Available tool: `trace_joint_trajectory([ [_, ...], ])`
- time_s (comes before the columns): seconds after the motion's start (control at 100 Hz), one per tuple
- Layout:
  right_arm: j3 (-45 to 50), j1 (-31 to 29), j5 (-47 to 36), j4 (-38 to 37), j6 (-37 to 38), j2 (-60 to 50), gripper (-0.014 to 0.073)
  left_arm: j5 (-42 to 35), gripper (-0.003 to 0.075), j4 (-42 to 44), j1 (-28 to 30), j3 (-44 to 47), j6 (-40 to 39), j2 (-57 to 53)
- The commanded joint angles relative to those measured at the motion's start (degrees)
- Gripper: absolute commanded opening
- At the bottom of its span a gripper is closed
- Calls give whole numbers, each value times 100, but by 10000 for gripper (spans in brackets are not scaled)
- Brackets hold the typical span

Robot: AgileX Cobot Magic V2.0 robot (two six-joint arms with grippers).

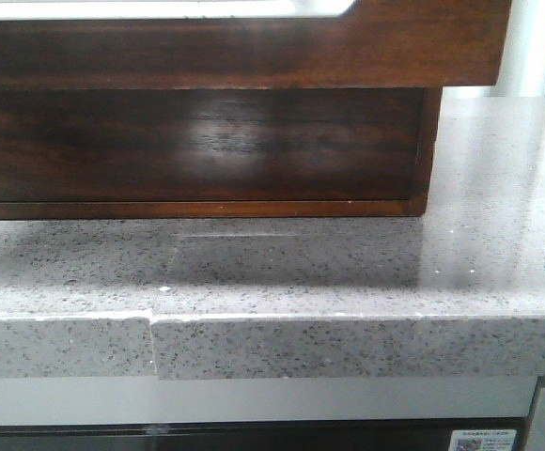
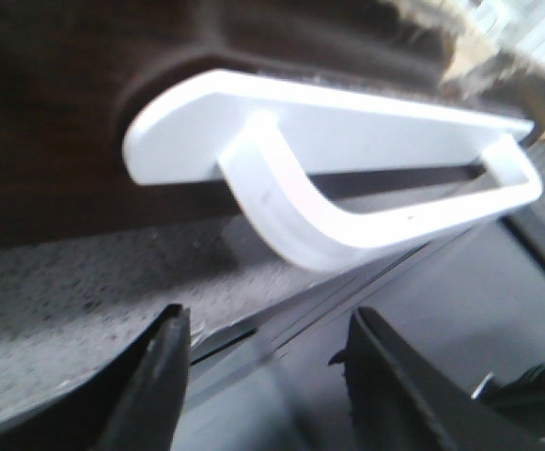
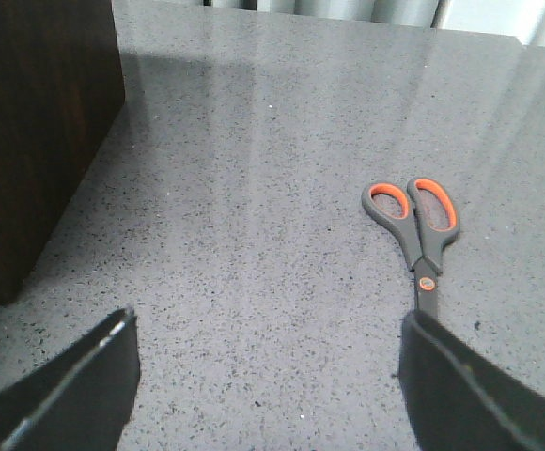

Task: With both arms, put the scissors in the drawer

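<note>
The drawer shows in the front view as a wide glossy dark brown front standing out over the cabinet, with a strip of white inside along its top. Neither gripper shows in that view. The scissors, grey with orange-lined handles, lie flat and closed on the grey counter. My right gripper is open and empty above the counter, and its right finger covers the blade tips. My left gripper is open and empty, close to a white loop handle on a dark wood face, not touching it.
The dark wood cabinet body stands on the speckled counter under the drawer. Its corner also shows in the right wrist view, apart from the scissors. The counter's front edge has a seam at the left.
</note>
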Motion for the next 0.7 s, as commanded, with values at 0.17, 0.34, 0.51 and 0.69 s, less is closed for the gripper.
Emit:
trace_joint_trajectory([
  [0.17, -214, -44, 118, -106, 72, 173, 514, 238, 347, 2179, -6, -832, -1362, -600],
  [0.34, -379, -66, 713, -671, 927, 671, 514, 102, 347, 3768, -6, -1181, -2005, -1129],
  [0.51, -960, -398, 1198, -864, 1094, 1426, 512, -82, 347, 4719, -36, -1374, -2227, -1185],
  [0.69, -1607, -1269, 1543, -849, 968, 2313, 512, -165, 347, 4769, -110, -1399, -2240, -1185],
])
